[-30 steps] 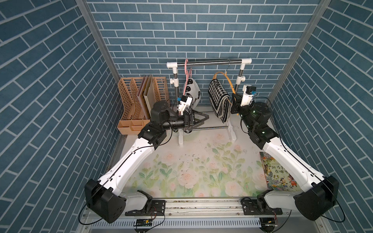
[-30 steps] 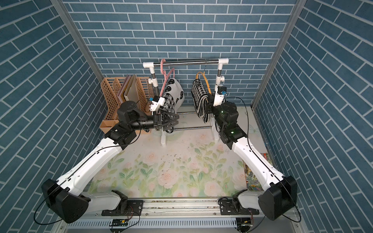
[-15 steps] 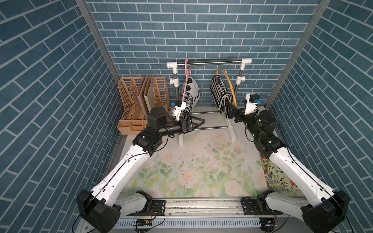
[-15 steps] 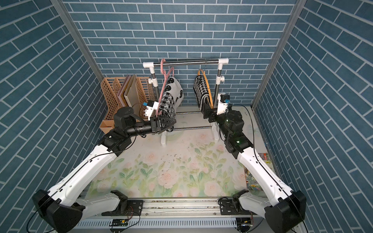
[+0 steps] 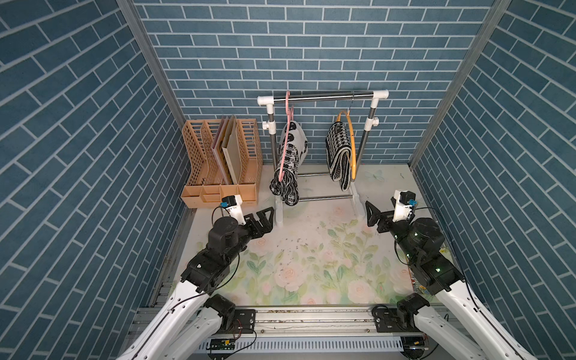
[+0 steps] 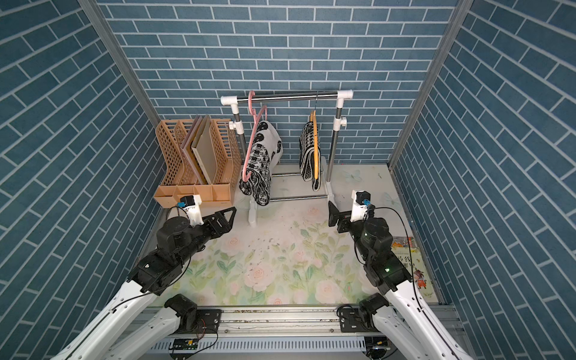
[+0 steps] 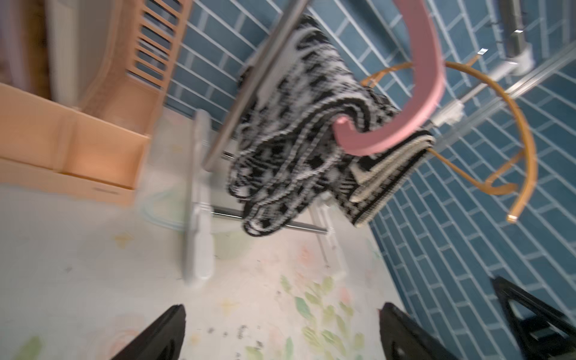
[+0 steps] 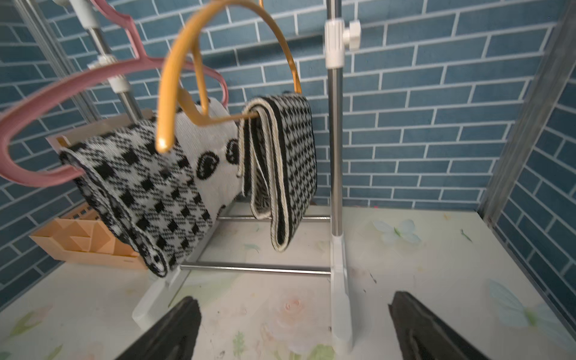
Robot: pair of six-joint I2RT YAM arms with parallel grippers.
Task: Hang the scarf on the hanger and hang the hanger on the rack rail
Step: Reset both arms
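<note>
Blue brick walls [image 5: 280,46] close in a flower-printed bench [image 5: 311,249], with a rack [image 5: 324,97] at the back. On its rail hang two hangers, each already carrying a scarf. The houndstooth scarf [image 5: 338,162] is folded over the bar of the orange hanger [image 5: 352,152], and the checked scarf [image 5: 288,165] is draped through the pink hanger [image 5: 284,149], its lower end bunched near the rack's foot. The left end effector [image 5: 265,221] and right end effector [image 5: 374,218] are both spread wide and hold nothing, hovering over the bench short of the rack. No scarf lies on the bench. The hanging looks done, with probably only pulling the arms back left.
</note>
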